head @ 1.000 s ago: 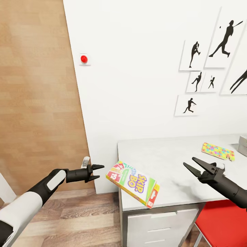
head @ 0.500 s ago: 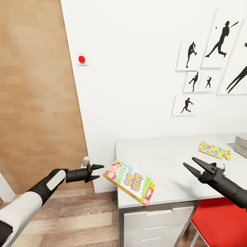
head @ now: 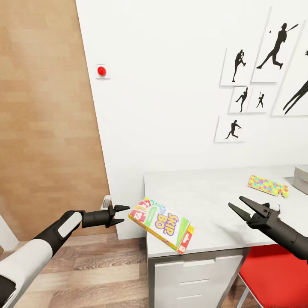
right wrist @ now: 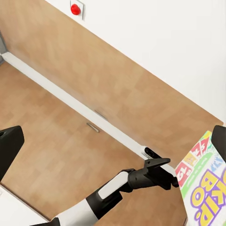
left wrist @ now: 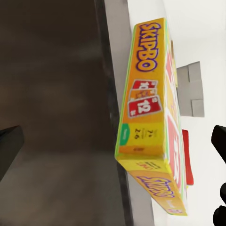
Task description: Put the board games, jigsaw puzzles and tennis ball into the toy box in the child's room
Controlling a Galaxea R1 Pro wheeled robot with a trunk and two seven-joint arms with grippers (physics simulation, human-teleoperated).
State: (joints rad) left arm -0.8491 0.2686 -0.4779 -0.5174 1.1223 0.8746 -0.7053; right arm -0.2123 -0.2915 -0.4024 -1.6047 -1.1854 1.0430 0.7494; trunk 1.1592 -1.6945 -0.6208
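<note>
The white Skip-Bo board game (head: 164, 224) lies tilted on the table (head: 205, 199), overhanging its near left corner. My left gripper (head: 122, 215) is open just left of the box, level with it and not touching. In the left wrist view the box (left wrist: 150, 122) lies straight ahead between the spread fingers. My right gripper (head: 241, 207) hangs open above the table's front edge, to the right of the box. One jigsaw puzzle (head: 268, 186) lies flat at the table's far right. Beside it a corner of the pale grey toy box (head: 302, 176) shows at the frame edge.
A red chair (head: 278, 278) stands under the table's right side, below my right arm. White drawer fronts (head: 192, 278) face me. A wood panel (head: 47, 128) fills the left, with a red button (head: 102, 71) on the white wall. Athlete silhouettes (head: 273, 42) hang above the table.
The whole picture has slid a little left, so the camera has moved. Both grippers keep the same open pose, and the Skip-Bo box has not shifted on the table.
</note>
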